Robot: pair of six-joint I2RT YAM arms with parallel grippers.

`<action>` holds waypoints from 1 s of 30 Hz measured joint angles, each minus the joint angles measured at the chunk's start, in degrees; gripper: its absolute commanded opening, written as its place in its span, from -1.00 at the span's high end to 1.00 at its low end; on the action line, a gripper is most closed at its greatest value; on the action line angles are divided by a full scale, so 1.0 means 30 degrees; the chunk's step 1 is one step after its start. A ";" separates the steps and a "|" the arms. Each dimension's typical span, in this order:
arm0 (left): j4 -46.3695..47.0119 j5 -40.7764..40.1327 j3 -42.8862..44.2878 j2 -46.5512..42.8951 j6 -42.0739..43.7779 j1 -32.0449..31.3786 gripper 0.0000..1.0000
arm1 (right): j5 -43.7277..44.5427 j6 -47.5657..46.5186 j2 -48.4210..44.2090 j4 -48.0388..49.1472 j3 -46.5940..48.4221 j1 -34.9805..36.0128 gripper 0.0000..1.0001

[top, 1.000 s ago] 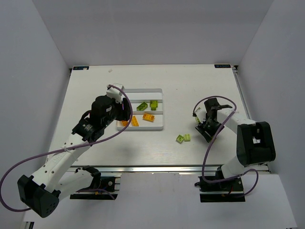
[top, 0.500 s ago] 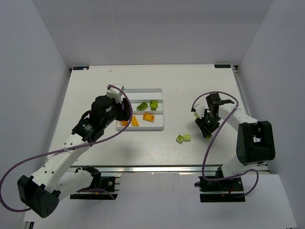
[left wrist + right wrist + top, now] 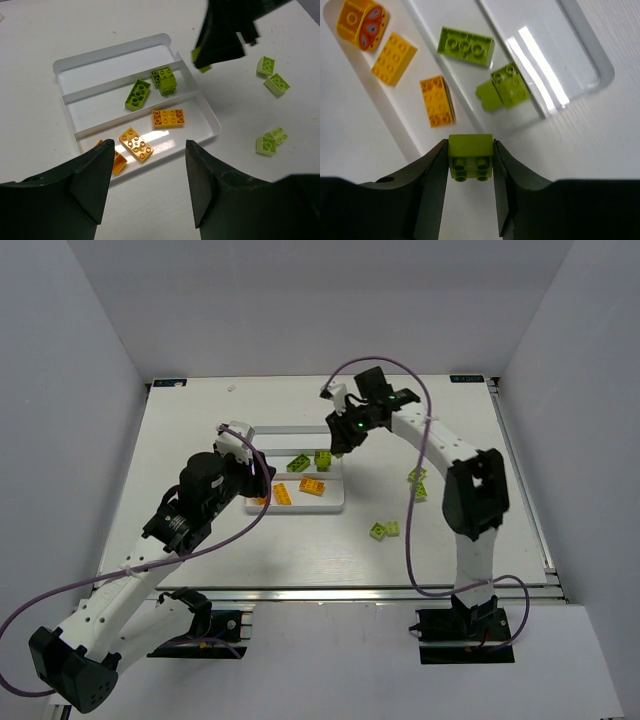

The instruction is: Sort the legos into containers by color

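The white tray (image 3: pixel 290 436) has three long compartments. Its middle one holds three lime green legos (image 3: pixel 297 463) (image 3: pixel 323 458). Its near one holds three orange legos (image 3: pixel 311 485) (image 3: pixel 282 493) (image 3: pixel 262 499). My right gripper (image 3: pixel 340 438) hovers over the tray's right end, shut on a lime green lego (image 3: pixel 470 156), which also shows in the left wrist view (image 3: pixel 201 55). My left gripper (image 3: pixel 250 476) is open and empty above the tray's near left corner; its fingers (image 3: pixel 95 180) frame the orange legos (image 3: pixel 135 145).
Two pairs of loose lime green legos lie on the table right of the tray, one pair (image 3: pixel 385 530) nearer the front and one pair (image 3: pixel 417 481) further right. The far compartment of the tray (image 3: pixel 115 65) holds nothing.
My right arm has swung from the right side of the table to above the tray's right end, carrying a lime green lego. My left arm has shifted slightly.
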 measured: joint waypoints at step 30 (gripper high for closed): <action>0.2550 0.8262 0.0707 0.7140 -0.2841 -0.2499 0.48 | 0.1013 0.3133 -0.3118 0.1756 -0.3861 -0.0073 0.92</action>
